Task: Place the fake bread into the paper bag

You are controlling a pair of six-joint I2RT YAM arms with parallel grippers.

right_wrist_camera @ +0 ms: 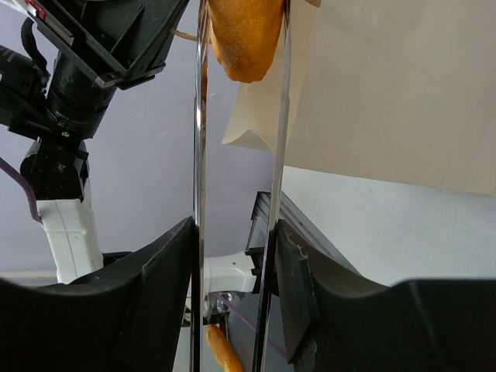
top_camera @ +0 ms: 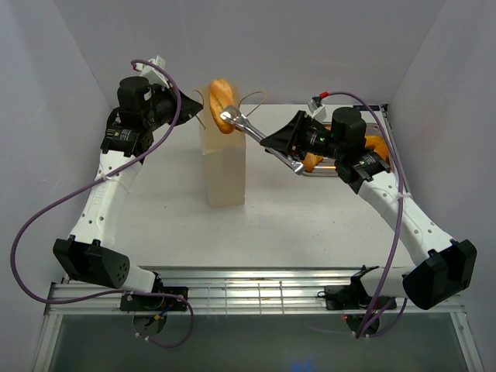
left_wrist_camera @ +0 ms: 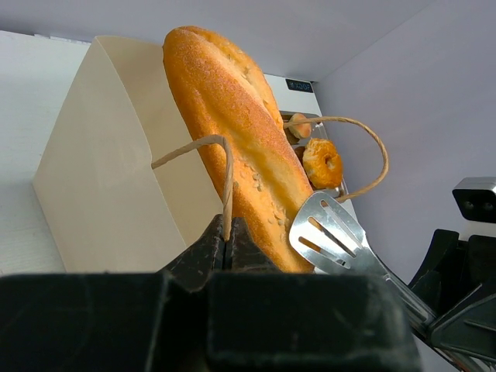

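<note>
Golden loaf (left_wrist_camera: 232, 139) | base hidden behind left hand (left_wrist_camera: 228, 234) gripping paper bag (left_wrist_camera: 101, 178)

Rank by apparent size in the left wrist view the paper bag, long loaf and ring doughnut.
1. paper bag
2. long loaf
3. ring doughnut, farther from the camera, so it may look smaller than it is

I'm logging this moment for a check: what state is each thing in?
Cream-beige paper bag: upright, mouth open.
Long golden ridged loaf: steeply tilted at bag mouth.
Metal tongs: arms flanking loaf.
Right gripper: partly open, tongs between its fingers.
Left gripper: shut on brown cord handle.
Ring doughnut: lying on steel tray.
</note>
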